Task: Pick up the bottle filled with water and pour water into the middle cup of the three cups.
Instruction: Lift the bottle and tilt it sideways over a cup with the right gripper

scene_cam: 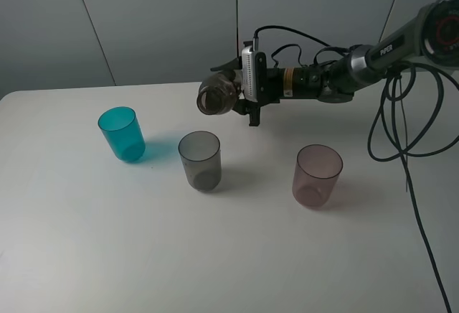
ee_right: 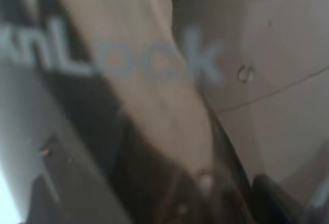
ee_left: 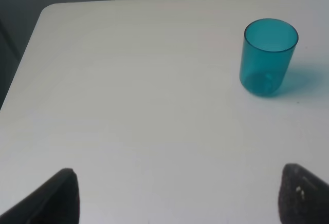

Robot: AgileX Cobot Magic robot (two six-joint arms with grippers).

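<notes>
Findings, with places taken from the middle cup [scene_cam: 199,159].

1. The middle cup stands upright on the white table [scene_cam: 107,255]. The teal cup [scene_cam: 122,133] is well apart on its left and slightly farther back. The pinkish-mauve cup [scene_cam: 317,175] is well apart on its right and slightly nearer the camera. All three are upright and none touches another.

2. The bottle [scene_cam: 215,96] is off the table, in the air behind and above the middle cup and not touching it. It lies roughly level, with its open mouth turned toward the camera side. Its contents cannot be judged.

3. The right gripper [scene_cam: 240,92] reaches in from the middle cup's right and pinches the bottle. Its jaws are closed against the body, one above and one below, and the mouth end projects beyond them. In the right wrist view the bottle [ee_right: 128,106] fills the frame as a blur with part of a printed word, and the jaws cannot be made out there.

4. The left gripper [ee_left: 180,201] has its fingertips [ee_left: 61,198] spread wide, with bare table between them. The teal cup stands ahead of it, well apart.
</notes>
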